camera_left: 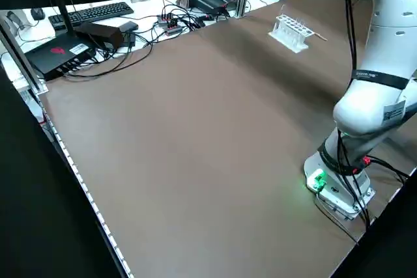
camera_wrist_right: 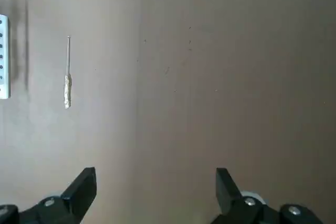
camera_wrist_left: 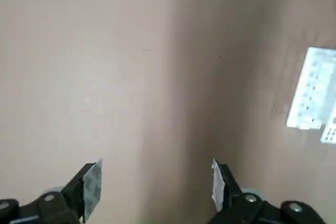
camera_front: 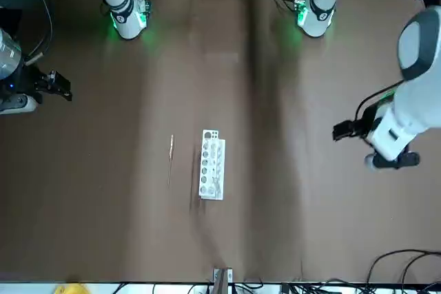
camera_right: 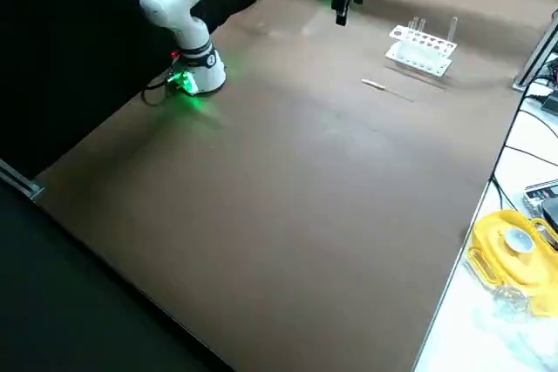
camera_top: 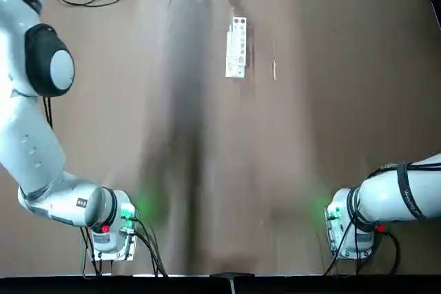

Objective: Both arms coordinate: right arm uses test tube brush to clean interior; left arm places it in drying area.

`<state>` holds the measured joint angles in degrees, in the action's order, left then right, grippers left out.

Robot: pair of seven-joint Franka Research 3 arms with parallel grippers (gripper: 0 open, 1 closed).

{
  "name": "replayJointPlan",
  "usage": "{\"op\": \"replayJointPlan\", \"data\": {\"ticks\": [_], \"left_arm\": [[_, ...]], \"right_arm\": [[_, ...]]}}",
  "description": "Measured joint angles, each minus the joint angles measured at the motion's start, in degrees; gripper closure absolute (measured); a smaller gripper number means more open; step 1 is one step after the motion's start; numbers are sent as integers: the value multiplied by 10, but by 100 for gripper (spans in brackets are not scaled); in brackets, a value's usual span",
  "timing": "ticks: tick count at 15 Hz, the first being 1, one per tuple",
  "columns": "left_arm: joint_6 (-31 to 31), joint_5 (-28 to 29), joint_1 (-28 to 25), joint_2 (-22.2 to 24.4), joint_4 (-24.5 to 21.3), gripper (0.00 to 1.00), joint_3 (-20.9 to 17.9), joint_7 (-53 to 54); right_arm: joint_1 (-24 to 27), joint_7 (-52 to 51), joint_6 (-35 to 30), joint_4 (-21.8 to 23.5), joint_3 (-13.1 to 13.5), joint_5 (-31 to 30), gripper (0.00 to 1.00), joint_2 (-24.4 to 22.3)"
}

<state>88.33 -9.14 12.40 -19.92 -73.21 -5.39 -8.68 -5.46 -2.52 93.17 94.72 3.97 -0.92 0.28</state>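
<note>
The test tube brush [camera_top: 274, 63] lies flat on the brown table [camera_front: 110, 170], beside the white rack [camera_top: 236, 47] and apart from it, on the right arm's side. The rack stands upright and holds tubes [camera_right: 453, 29]. The right gripper [camera_wrist_right: 156, 195] is over the table at its own side, fingers spread and empty. The left gripper [camera_wrist_left: 157, 192] is above the table on the rack's other side, its fingers likewise parted around nothing. Both grippers are well apart from brush and rack.

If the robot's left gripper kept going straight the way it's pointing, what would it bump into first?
Probably the bare brown tabletop: the left gripper points down, and the white test tube rack sits off to the side. Its height is hard to judge.
</note>
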Motion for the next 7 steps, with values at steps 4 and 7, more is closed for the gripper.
{"op": "replayJointPlan", "data": {"ticks": [4,7], "left_arm": [[64,60,-21,131,-158,0,0,78],[63,70,-23,205,-231,0,0,104]], "right_arm": [[0,0,-1,-1,-1,0,0,0],[0,0,-2,-3,-1,0,0,0]]}}
